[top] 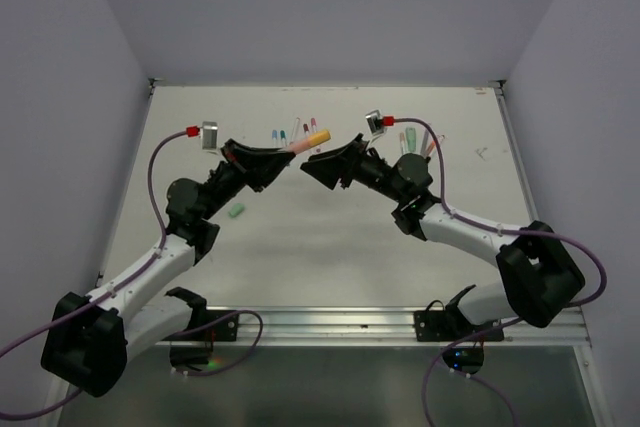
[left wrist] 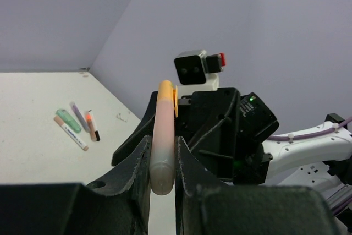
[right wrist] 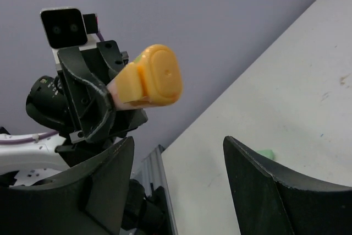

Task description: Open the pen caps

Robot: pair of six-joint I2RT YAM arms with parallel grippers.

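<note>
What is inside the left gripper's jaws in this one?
An orange highlighter, clamped in the left gripper, its orange cap still on and pointing at the open right gripper. The fingers cover its sides, so any print there is hidden.

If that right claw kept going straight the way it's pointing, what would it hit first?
Probably the orange cap of the highlighter held out by the left gripper. The open right gripper faces it; the gap between them is hard to judge.
</note>
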